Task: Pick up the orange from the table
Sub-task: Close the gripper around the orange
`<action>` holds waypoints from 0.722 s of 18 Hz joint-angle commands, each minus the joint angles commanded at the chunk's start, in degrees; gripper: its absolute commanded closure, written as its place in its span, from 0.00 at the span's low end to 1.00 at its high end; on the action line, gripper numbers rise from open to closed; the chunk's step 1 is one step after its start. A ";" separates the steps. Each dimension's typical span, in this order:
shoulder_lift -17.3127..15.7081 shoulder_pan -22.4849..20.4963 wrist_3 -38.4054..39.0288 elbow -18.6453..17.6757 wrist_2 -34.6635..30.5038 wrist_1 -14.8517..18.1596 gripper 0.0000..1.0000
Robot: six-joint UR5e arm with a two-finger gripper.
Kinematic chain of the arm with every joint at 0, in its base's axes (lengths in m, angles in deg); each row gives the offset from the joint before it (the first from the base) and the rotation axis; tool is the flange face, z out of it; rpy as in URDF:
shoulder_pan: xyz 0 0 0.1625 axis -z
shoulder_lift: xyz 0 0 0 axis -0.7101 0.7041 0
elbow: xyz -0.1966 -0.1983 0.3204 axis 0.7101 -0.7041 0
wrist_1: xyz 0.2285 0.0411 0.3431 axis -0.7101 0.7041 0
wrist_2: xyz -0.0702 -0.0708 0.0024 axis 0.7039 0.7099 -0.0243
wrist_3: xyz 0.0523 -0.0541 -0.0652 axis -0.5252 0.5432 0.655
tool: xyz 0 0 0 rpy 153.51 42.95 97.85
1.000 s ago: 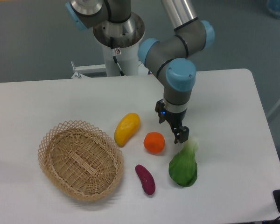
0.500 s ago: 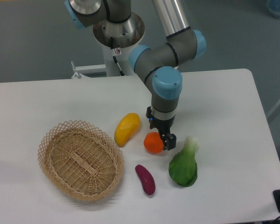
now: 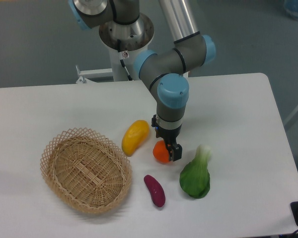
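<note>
Lying on the table (image 3: pixel 238 104) just right of frame centre: the orange (image 3: pixel 160 153), between the yellow fruit (image 3: pixel 135 136) up-left and the green vegetable (image 3: pixel 195 176) lower-right, with the purple vegetable (image 3: pixel 154 190) below and the wicker basket (image 3: pixel 84 169) at lower left. Descending over it from above: the gripper (image 3: pixel 167 149), one dark finger showing against the orange's right side, the other showing above the fruit, at its upper left. Fingers seemingly parted and straddling the fruit, not yet squeezing, though contact impossible to confirm from this angle.

Likely risks: closing off-centre and squirting the smooth round fruit sideways toward the green vegetable just beside it; pressing down too far and pinning the fruit against the tabletop; lifting before a firm grip and dropping it.

Compared with a second ago: having shifted leftward from near the vegetable's stalk to directly above the orange, and sitting lower. Fruit unmoved.
</note>
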 joint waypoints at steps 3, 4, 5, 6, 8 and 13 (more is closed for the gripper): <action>0.44 0.09 0.00 0.00 0.00 -1.40 0.01; 0.61 0.17 0.09 -0.09 0.00 -1.76 0.02; 1.14 0.78 0.26 -0.18 -0.09 -2.81 0.09; 1.23 0.79 0.61 -0.18 -0.09 -3.16 0.12; 1.32 0.88 1.05 -0.09 -0.09 -4.04 0.12; 1.32 0.88 1.23 0.61 -0.09 -3.96 0.31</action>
